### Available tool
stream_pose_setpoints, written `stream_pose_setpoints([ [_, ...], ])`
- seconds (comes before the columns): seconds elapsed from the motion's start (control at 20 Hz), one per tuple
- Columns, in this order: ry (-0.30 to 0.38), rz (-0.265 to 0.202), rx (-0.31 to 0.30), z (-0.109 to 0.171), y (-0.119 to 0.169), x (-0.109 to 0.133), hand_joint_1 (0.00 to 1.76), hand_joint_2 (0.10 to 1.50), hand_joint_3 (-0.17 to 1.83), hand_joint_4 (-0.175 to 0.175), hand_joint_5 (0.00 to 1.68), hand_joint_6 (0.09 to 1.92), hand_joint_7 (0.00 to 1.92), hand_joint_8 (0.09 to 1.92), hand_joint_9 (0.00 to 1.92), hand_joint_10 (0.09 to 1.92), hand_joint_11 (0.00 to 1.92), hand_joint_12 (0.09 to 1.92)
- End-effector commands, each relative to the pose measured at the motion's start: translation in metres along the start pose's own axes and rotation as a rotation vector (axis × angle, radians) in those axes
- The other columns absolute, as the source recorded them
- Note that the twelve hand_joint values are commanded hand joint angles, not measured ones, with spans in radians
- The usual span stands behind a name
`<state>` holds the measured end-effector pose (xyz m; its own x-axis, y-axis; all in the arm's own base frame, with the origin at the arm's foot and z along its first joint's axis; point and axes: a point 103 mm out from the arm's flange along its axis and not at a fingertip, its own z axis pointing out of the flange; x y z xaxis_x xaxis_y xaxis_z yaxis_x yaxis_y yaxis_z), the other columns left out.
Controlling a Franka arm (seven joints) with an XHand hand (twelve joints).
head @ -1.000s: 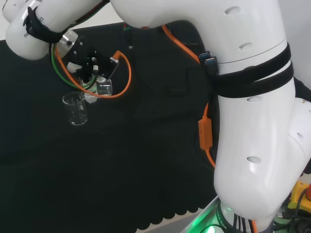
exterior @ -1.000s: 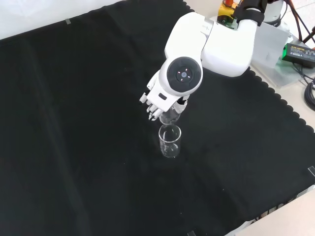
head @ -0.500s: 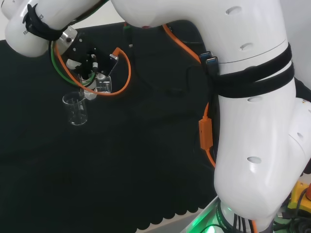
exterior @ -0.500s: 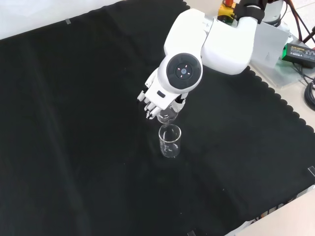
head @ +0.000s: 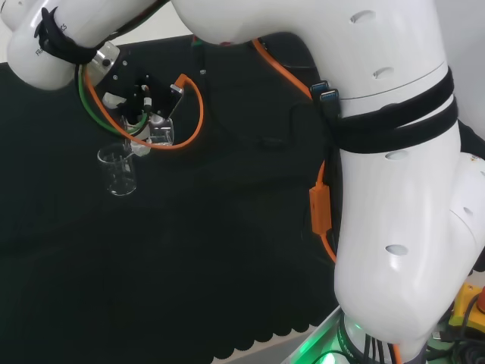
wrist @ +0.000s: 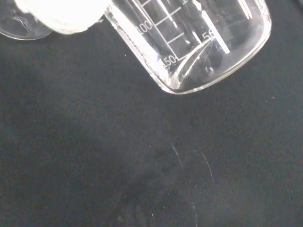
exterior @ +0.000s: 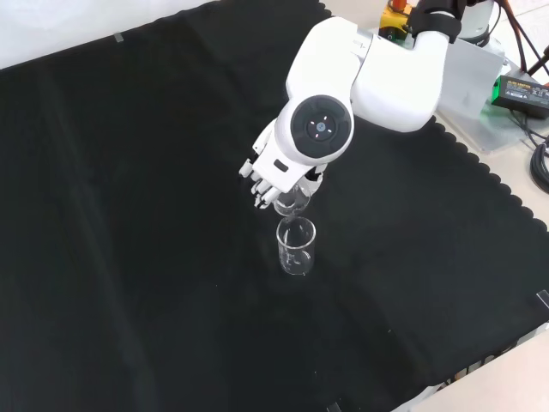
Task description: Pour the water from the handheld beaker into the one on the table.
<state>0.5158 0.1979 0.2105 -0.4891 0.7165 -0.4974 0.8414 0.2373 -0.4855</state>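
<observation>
My hand [exterior: 268,172] is shut on a clear graduated beaker [exterior: 292,202], held tilted well above the cloth. In the head view the hand [head: 135,105] grips that beaker [head: 161,132] up and to the right of a second clear beaker [head: 117,170] that stands upright on the black cloth. From the front, the standing beaker [exterior: 296,246] is directly below the held one, and the held one's lip is close over its rim. The wrist view shows the held beaker [wrist: 189,42] with its printed scale, next to a blurred white finger [wrist: 61,14]. I cannot make out water in either beaker.
The arm's big white links [head: 364,152] stand at the right of the head view, with orange cable [head: 198,114] looping near the hand. Black cloth [exterior: 129,257] surrounds the beakers. A power supply [exterior: 519,87] and cables lie beyond the cloth's scalloped edge.
Over the last second the hand with its beaker has risen a little and shifted slightly away from the standing beaker. The standing beaker has not moved.
</observation>
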Motion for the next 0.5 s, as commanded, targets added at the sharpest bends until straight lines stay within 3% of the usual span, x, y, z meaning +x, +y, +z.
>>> stream_pose_setpoints([
  [0.05, -0.027, -0.005, 0.000, -0.020, 0.006, 0.010, 1.25, 1.19, -0.17, -0.125, 0.86, 1.15, 1.12, 1.00, 1.13, 1.12, 0.96, 0.93],
  [0.2, -0.011, -0.003, -0.014, -0.014, 0.003, 0.005, 1.25, 1.19, -0.17, -0.125, 0.86, 1.15, 1.12, 1.00, 1.13, 1.12, 0.96, 0.93],
  [0.5, -0.042, -0.014, 0.001, -0.030, 0.012, 0.017, 1.25, 1.19, -0.17, -0.126, 0.86, 1.15, 1.12, 1.00, 1.13, 1.12, 0.96, 0.93],
])
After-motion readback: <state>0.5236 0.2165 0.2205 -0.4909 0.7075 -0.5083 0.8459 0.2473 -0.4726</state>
